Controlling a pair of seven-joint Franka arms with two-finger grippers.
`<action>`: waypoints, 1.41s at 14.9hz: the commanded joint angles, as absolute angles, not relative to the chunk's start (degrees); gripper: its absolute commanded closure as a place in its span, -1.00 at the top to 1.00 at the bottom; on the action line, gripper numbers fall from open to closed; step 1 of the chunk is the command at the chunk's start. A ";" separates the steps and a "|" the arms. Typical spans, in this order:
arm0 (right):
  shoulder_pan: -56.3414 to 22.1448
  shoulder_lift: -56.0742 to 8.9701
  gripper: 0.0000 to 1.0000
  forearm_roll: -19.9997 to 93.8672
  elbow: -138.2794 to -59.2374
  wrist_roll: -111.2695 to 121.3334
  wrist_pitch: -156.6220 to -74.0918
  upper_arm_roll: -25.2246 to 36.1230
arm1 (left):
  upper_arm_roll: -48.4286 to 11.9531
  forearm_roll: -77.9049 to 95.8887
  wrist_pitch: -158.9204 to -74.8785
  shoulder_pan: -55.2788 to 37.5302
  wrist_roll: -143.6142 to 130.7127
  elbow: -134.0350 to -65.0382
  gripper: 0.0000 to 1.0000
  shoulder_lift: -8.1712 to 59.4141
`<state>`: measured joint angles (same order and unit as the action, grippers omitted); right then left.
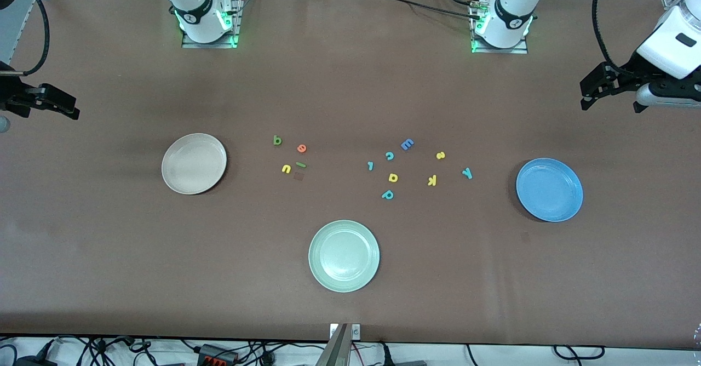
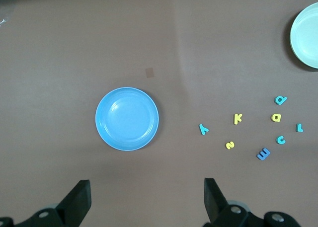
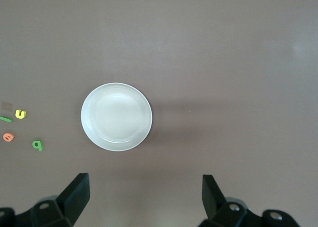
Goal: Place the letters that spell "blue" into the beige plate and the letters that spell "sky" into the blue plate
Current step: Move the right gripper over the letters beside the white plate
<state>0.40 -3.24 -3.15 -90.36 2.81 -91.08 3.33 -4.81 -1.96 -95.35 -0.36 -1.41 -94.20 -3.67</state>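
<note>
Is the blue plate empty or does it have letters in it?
Empty. The blue plate holds nothing; every letter lies on the table.

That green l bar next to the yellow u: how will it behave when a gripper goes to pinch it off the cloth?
The green l bar is a thin, tiny strip lying flat on the brown table cover, so fingers will likely struggle to get under it. It looks like light foam: probably it skids or flips if nudged. The yellow u lies close beside it and may get bumped.
</note>
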 commanded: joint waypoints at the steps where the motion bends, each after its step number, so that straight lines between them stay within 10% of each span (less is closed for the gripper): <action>1: 1.58 -1.41 1.00 -3.43 -91.85 5.00 -90.79 3.25 | -5.53 -2.90 -93.61 -0.26 -0.62 -92.64 1.00 -3.25; 21: -3.41 -8.34 1.00 -0.62 -98.95 4.58 -97.89 2.29 | -4.75 -2.02 -90.53 3.43 -0.26 -91.85 1.00 -0.44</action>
<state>-1.31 -8.02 -1.22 -95.10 4.62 -94.18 2.29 -4.57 -2.15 -91.23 3.48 -1.41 -93.72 -1.24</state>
